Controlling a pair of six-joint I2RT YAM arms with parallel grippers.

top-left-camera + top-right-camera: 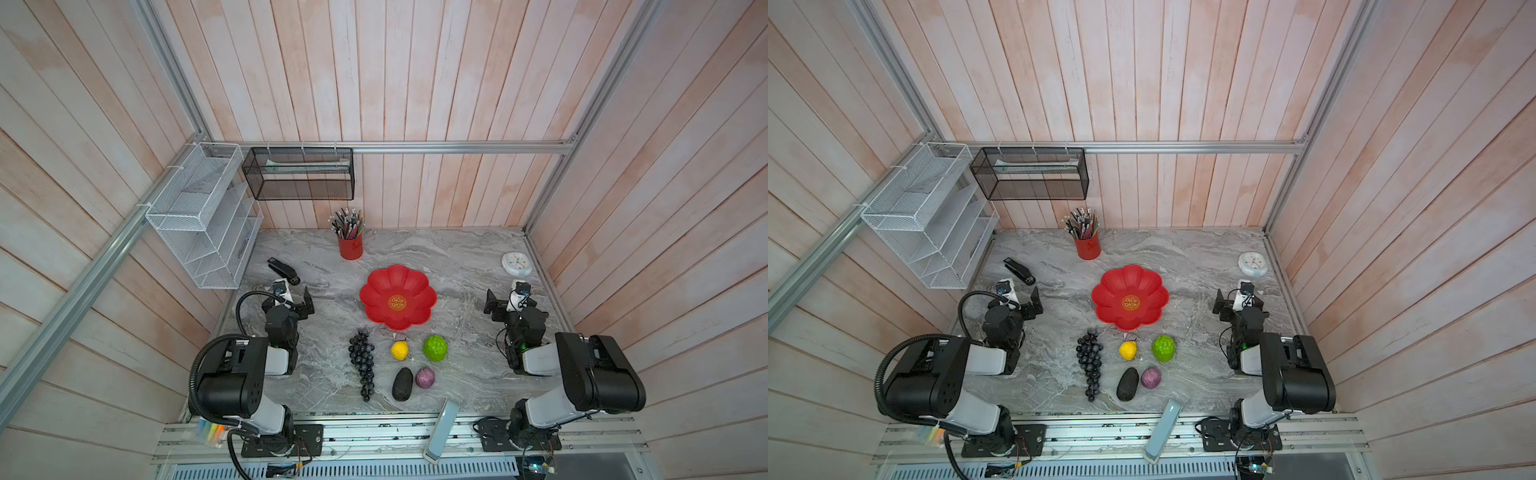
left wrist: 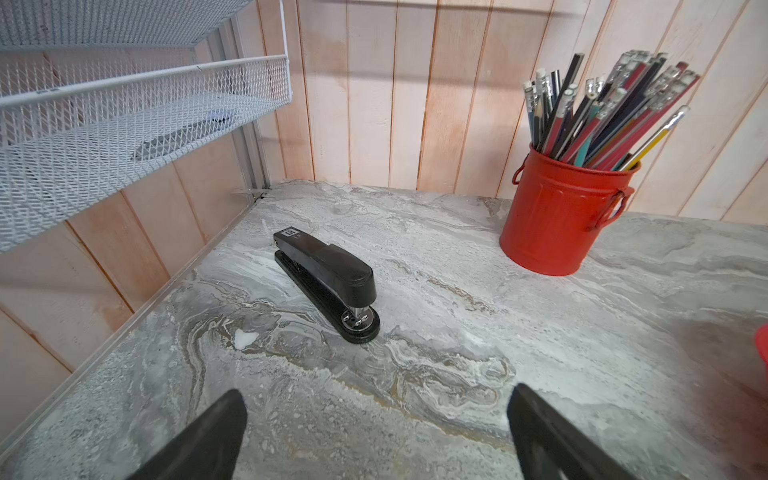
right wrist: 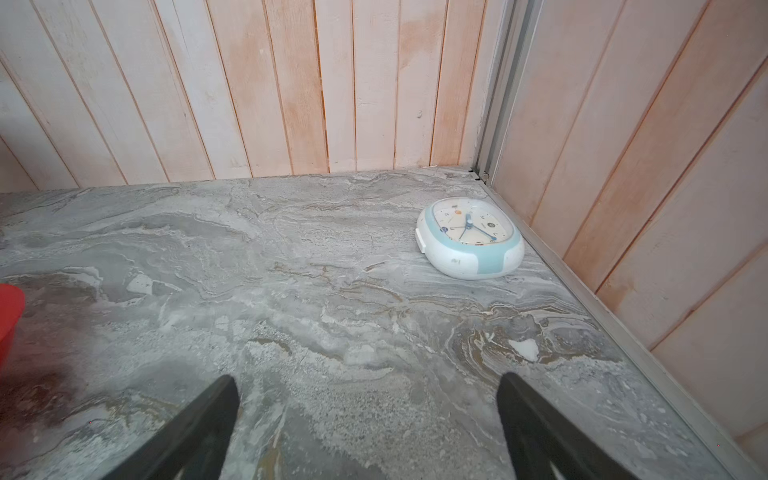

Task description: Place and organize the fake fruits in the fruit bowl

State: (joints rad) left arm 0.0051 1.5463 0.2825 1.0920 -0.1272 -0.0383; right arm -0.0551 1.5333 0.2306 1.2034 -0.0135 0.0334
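Note:
The red scalloped fruit bowl [image 1: 376, 291] [image 1: 1108, 291] sits empty mid-table; its rim shows at the frame edge in the left wrist view [image 2: 763, 345] and in the right wrist view [image 3: 8, 307]. In front of it lie the fake fruits: dark grape bunch [image 1: 361, 361], yellow pear [image 1: 400, 350], bumpy green ball [image 1: 435, 348], dark avocado [image 1: 402, 384] and purple fruit [image 1: 425, 377]. My left gripper [image 1: 297, 301] [image 2: 377, 390] is left of the bowl, open and empty. On the bowl's right, my right gripper [image 1: 509, 303] [image 3: 368, 377] also stands open and empty.
A red pencil cup [image 1: 350, 245] stands behind the bowl. A black stapler [image 1: 284, 270] lies ahead of the left gripper, a white clock [image 1: 516, 264] ahead of the right. A white wire rack [image 1: 199, 216] and a black mesh basket [image 1: 299, 172] hang on the walls.

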